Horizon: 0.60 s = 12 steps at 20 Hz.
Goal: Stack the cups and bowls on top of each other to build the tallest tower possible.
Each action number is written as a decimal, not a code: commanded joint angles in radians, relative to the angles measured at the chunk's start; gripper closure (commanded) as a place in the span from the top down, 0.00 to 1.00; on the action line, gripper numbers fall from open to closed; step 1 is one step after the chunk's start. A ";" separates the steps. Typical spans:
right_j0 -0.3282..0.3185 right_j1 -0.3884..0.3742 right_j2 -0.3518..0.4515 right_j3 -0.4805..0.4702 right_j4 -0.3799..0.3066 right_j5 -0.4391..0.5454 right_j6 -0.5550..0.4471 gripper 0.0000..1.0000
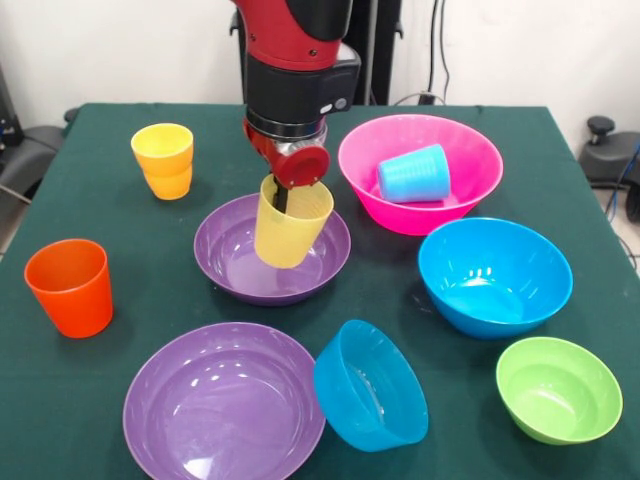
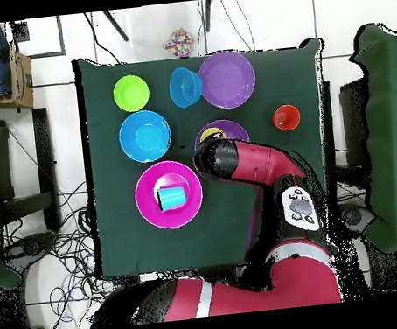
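Observation:
My gripper (image 1: 290, 195) is shut on the rim of the pale yellow cup (image 1: 292, 222), with one finger inside it. The cup hangs slightly tilted, mouth up, over the far purple bowl (image 1: 235, 265); in the overhead view only a bit of the cup (image 2: 211, 136) shows past the arm. Two amber-yellow cups (image 1: 165, 160) stand nested at the back left. The orange cup (image 1: 70, 287) stands upright at the left. The light blue cup (image 1: 413, 174) lies on its side in the big pink bowl (image 1: 470, 150).
The big blue bowl (image 1: 495, 275) sits right of centre and the small green bowl (image 1: 558, 388) at the front right. The small blue bowl (image 1: 370, 385) leans tilted against the near purple bowl (image 1: 225, 405). The arm (image 2: 255, 170) hides the amber cups from above.

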 commanded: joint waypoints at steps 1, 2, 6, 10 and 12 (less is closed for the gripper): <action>0.038 0.038 0.048 -0.025 -0.003 0.066 0.040 0.00; 0.043 0.040 0.042 -0.032 -0.005 0.075 0.039 0.00; 0.047 0.046 0.036 -0.037 -0.010 0.075 0.031 0.00; 0.055 0.057 0.029 -0.037 -0.012 0.066 0.034 0.00; 0.061 0.052 0.027 -0.034 -0.010 0.074 0.036 0.00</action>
